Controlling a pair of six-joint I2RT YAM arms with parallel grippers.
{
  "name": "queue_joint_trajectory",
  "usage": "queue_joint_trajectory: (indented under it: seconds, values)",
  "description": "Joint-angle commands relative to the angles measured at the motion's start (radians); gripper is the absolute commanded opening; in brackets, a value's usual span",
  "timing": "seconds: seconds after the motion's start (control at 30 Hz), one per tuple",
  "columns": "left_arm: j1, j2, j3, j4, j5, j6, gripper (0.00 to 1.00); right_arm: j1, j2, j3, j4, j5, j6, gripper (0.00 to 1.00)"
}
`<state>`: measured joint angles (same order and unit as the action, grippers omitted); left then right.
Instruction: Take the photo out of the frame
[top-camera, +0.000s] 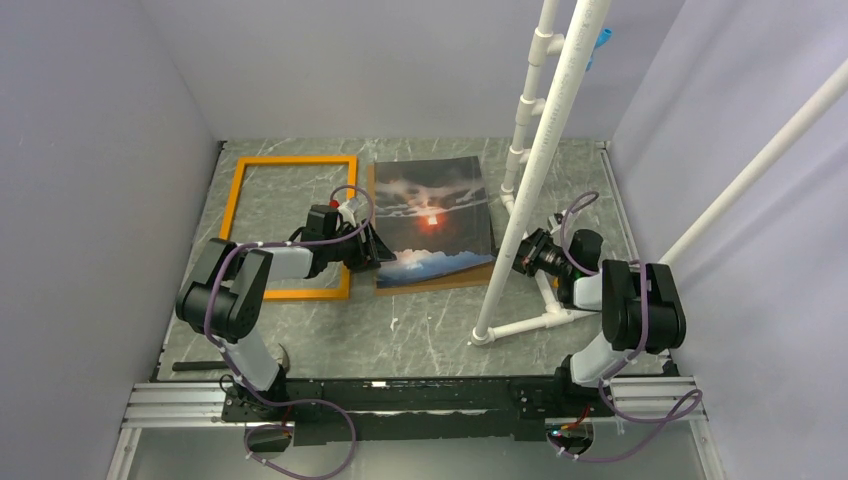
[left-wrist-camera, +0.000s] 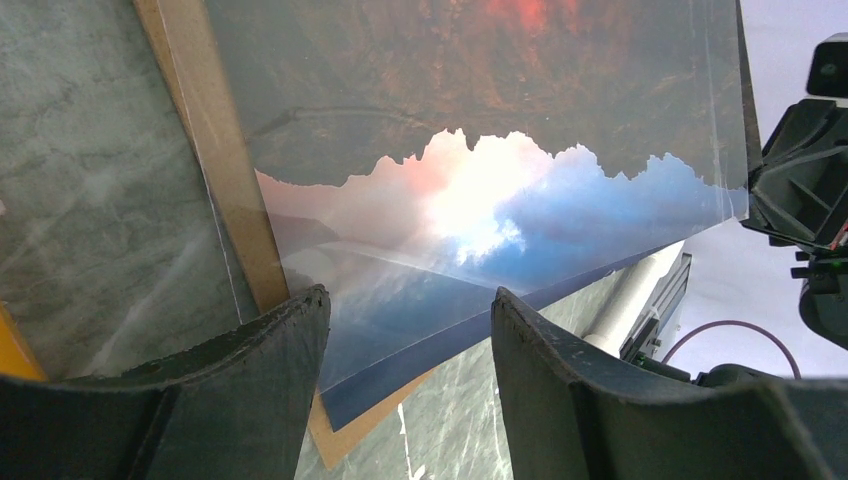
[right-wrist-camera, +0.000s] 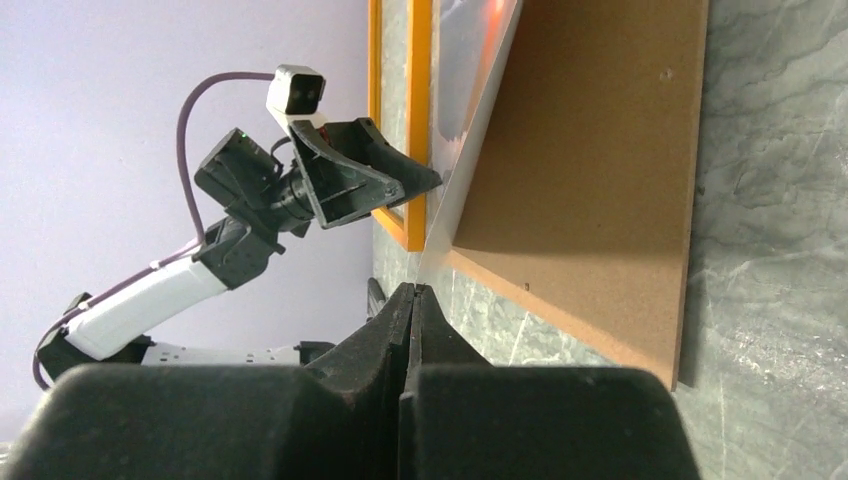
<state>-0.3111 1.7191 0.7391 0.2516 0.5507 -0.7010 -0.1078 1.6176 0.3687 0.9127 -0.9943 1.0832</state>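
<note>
While the right gripper (right-wrist-camera: 413, 290) has its fingers pressed tight together on the near right corner of the photo (top-camera: 435, 215), holding that corner up off the brown backing board (right-wrist-camera: 590, 170), the left gripper (left-wrist-camera: 410, 300) sits spread apart with the photo's near left corner between its fingers, not clamped. Photo's already out of the frame (top-camera: 297, 160), lying mostly on the board just to its right. Frame's flat on the grey table (top-camera: 430, 335), just tabletop showing through it. White pipe stand (top-camera: 534, 170) rises close by the right arm
</note>
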Motion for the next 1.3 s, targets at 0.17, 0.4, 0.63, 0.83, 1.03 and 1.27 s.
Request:
queue_joint_trajectory:
  seconds: [0.17,0.4,0.63,0.83,1.03,1.27]
  values:
    - [-0.001,0.058,-0.040,-0.125,-0.087,0.044,0.67,-0.007,-0.198,0.173,-0.495,0.067,-0.308,0.00]
    - [-0.002,0.032,-0.056,-0.101,-0.067,0.024,0.69,-0.005,-0.271,0.284,-0.661,0.064,-0.353,0.00]
    - [-0.002,0.016,-0.067,-0.070,-0.031,0.005,0.71,-0.003,-0.265,0.371,-0.866,0.133,-0.476,0.18]
    - [-0.002,-0.032,-0.042,-0.109,-0.020,0.030,0.73,-0.002,-0.240,0.299,-0.908,0.217,-0.552,0.39]
    - [-0.002,-0.080,0.121,-0.276,0.011,0.100,0.76,0.000,-0.162,0.250,-0.892,0.226,-0.590,0.42]
    - [-0.005,0.013,0.141,-0.203,0.026,0.037,0.74,0.003,-0.069,0.224,-0.847,0.251,-0.597,0.41]
